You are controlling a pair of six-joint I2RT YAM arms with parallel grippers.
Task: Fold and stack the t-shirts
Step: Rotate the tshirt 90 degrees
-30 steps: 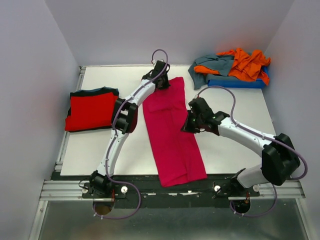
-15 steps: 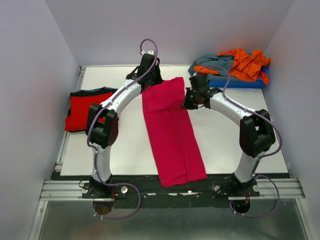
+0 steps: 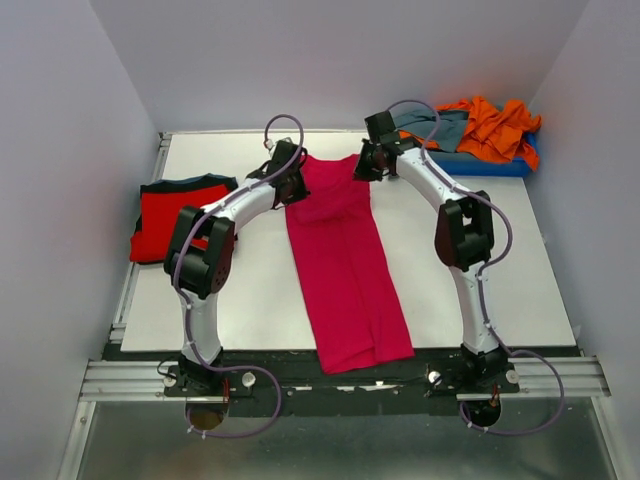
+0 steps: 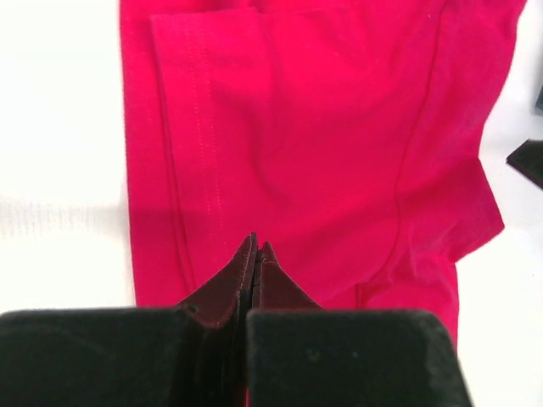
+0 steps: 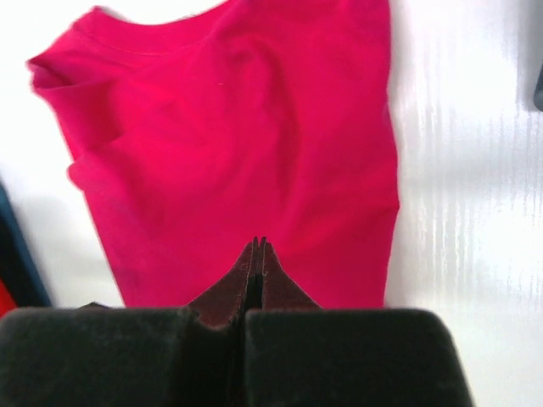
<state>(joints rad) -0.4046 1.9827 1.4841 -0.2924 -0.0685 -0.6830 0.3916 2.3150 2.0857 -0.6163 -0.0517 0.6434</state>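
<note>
Task's thing: the magenta t-shirt is laid on the table as a long narrow strip, its sides already folded in.
Long axis: the strip runs from the far side of the table to the near edge, leaning slightly right at the near end.
Left fingers: the left fingers are pressed together, tips held above the strip's far-left corner. Whether cloth is pinched between them cannot be told.
Right fingers: the right fingers are likewise pressed together, at the far-right corner by the collar. A pinch of cloth cannot be confirmed there either.
Direction from the fingers: in both wrist views the pink cloth is seen just ahead of and under the tips; nearly all of the strip lies toward the arm bases.
Nearer arm: neither. One corner of the far end is covered by each arm, with the strip's width between them.
Coming move, as judged: a crosswise fold is expected, the far end carried along the long axis toward the near end, both corners kept level.
Stack: the folded red t-shirt lies at the table's left edge, well apart from the strip.
Waiting: the orange t-shirt and grey-teal t-shirt are heaped on the blue tray at far right.
</note>
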